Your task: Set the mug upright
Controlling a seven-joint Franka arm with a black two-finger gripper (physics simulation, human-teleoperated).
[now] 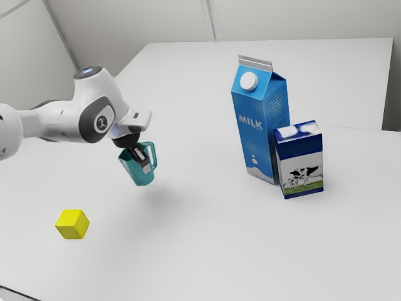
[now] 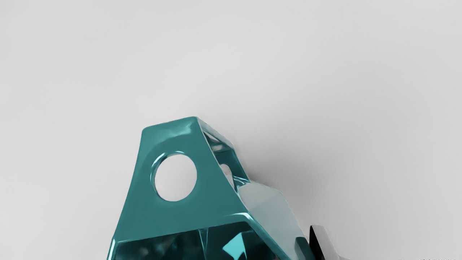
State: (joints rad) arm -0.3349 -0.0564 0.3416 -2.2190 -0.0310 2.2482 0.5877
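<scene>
A white tabletop (image 1: 207,251) carries everything, with pale walls behind its far edge. The white arm (image 1: 56,119) comes in over it from the exterior view's left, and its black gripper (image 1: 146,165) points down, closed on the mug, one finger against the outer wall.

The tall blue milk carton (image 1: 255,135) stands upright toward the exterior view's right, between the tabletop's far edge and its near side, with a round white cap on its slanted top. Just beside it, on the near side, stands the smaller carton (image 1: 299,164), dark blue and white with cows on the front; whether the two touch I cannot tell.

The teal mug (image 1: 139,177) is in the gripper, well apart from the cartons, tilted rather than upright, its angular handle toward the exterior view's right. A soft shadow lies on the tabletop below it. The wrist view shows a round hole in its teal surface.

The yellow cube (image 1: 71,224) sits toward the tabletop edge at the exterior view's lower left corner, apart from the mug.
</scene>
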